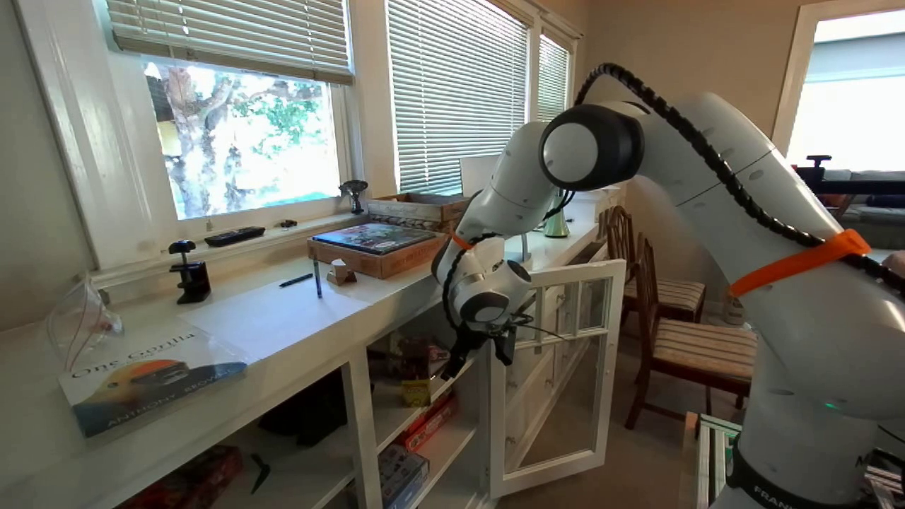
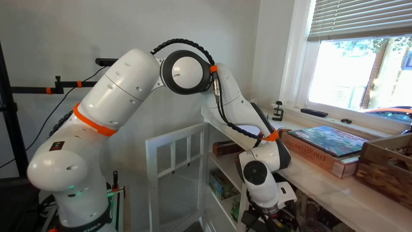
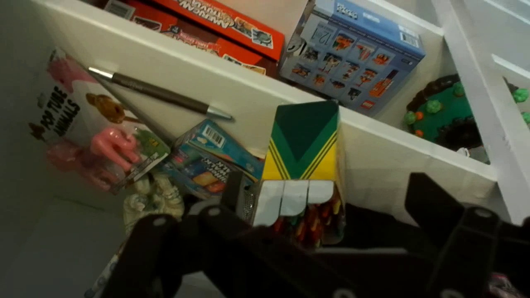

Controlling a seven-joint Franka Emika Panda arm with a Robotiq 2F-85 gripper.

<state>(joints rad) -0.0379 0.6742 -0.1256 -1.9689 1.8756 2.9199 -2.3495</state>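
Note:
My gripper (image 3: pixel 333 192) is open, with its two dark fingers spread wide in the wrist view. Between them is a yellow and green crayon box (image 3: pixel 304 140) with its white flaps open and crayon tips showing. The box is close to the left finger; I cannot tell whether they touch. A wide gap lies between the box and the right finger. In an exterior view the gripper (image 1: pixel 478 362) points down at the cabinet front, and the yellow box (image 1: pixel 416 392) is on the shelf. In an exterior view the fingertips are cut off at the bottom edge.
On the shelf are a pen (image 3: pixel 161 94), a toy pack (image 3: pixel 105 124) and a chalk box (image 3: pixel 213 159). Red game boxes (image 3: pixel 207 33) and a blue box (image 3: pixel 352 54) are on the level below. A glass cabinet door (image 1: pixel 558 375) stands open beside the gripper, under the white countertop (image 1: pixel 403 304).

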